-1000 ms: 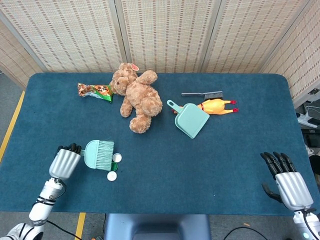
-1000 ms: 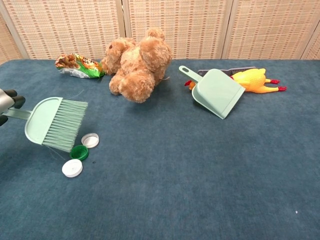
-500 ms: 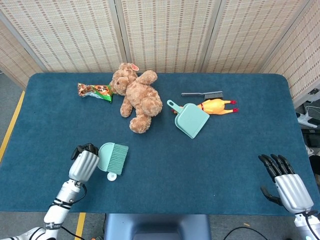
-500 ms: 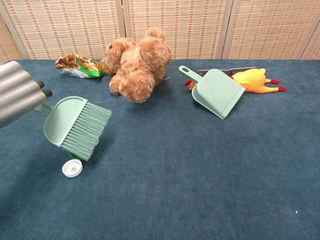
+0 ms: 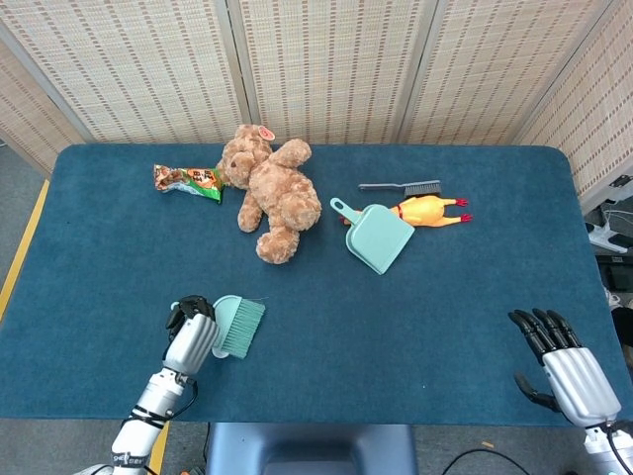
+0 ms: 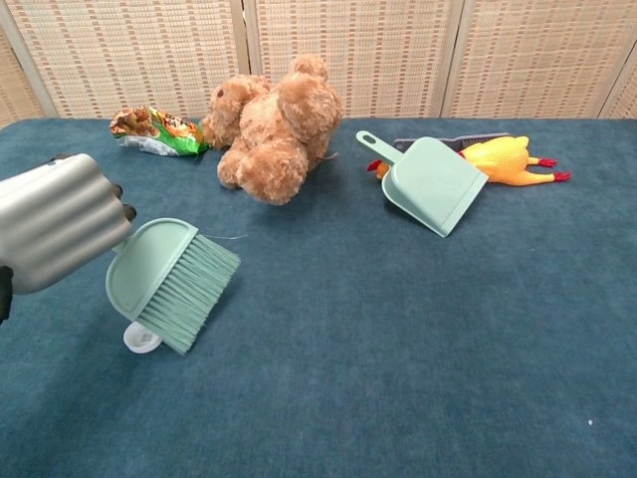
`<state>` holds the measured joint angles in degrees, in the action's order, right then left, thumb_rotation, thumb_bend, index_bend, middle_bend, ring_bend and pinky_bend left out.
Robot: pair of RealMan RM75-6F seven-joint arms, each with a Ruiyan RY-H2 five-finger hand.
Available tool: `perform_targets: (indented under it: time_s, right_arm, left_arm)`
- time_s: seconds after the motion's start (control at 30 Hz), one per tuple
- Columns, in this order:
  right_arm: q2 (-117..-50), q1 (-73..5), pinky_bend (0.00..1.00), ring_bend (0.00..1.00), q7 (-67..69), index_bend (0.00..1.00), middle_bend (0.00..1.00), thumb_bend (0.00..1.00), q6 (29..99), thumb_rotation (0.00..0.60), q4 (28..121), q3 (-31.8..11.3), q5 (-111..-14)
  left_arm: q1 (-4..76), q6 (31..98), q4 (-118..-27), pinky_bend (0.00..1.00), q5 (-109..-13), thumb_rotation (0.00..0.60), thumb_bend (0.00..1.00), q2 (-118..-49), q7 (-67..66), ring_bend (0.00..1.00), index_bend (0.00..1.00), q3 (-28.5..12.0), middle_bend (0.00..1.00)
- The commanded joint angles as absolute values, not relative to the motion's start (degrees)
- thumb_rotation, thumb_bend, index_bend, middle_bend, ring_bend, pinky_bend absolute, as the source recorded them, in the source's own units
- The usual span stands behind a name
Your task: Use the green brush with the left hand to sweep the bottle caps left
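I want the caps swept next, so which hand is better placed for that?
Left. The left hand holds the green brush right over a white cap; the right hand hangs empty at the table's near right corner.

no readable text anywhere, print on the snack packet (image 6: pixel 157 132) too small to make out

Head view: high above the near edge, looking down on the whole table (image 5: pixel 445 297).
Chest view: low, close, facing the far edge.
Shared: teddy bear (image 5: pixel 269 190) (image 6: pixel 274 129), dustpan (image 5: pixel 377 236) (image 6: pixel 430 182).
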<state>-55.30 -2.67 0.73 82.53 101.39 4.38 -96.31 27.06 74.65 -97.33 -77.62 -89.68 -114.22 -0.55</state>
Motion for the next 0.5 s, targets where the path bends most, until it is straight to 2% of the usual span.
perform_targets:
  time_s: [0.03,0.5]
  right_arm:
    - [-55.18,-2.69,0.00,0.00,0.79,0.00,0.06,0.26,82.55,0.600,101.51,4.50,-96.55]
    - [-54.56,-2.37,0.00,0.00,1.32,0.00,0.06,0.26,83.32,0.600,101.81,4.45,-96.48]
  left_arm:
    - [26.59,76.93,-98.11,0.85,-76.13,0.600,0.54,-91.33,-118.89,0.79,0.86,0.42,0.99]
    - [27.03,78.83,-94.92,0.85,-72.67,0.600,0.54,-91.06,-127.08,0.79,0.86,2.33,0.99]
